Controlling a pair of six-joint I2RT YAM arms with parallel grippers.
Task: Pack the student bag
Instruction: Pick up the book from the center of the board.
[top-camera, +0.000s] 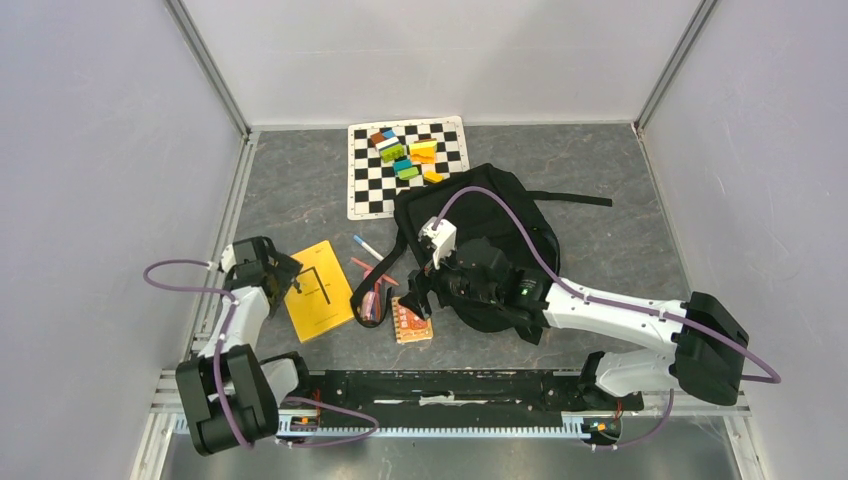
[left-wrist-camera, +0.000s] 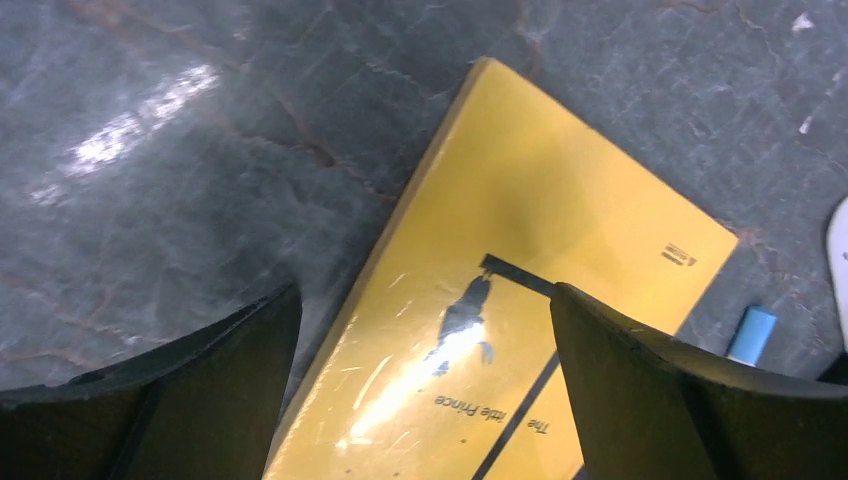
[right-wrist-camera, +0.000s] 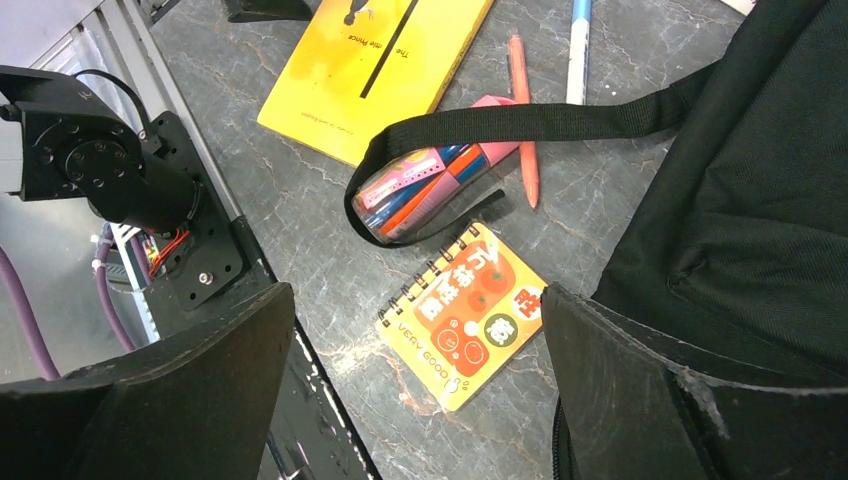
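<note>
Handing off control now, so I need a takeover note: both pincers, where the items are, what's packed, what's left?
Left pincer: open, hovering over the yellow book, holding nothing.
Right pincer: open, above the spiral notebook, beside the student bag.
Pencil case lies on the table inside a bag strap loop; orange pen and blue-and-white pen lie next to it.
Done: nothing visibly packed.
Left: all of these; whether the bag is unzipped cannot be told.

Left hand (left-wrist-camera: 422, 300), right hand (right-wrist-camera: 418, 300), both agape
</note>
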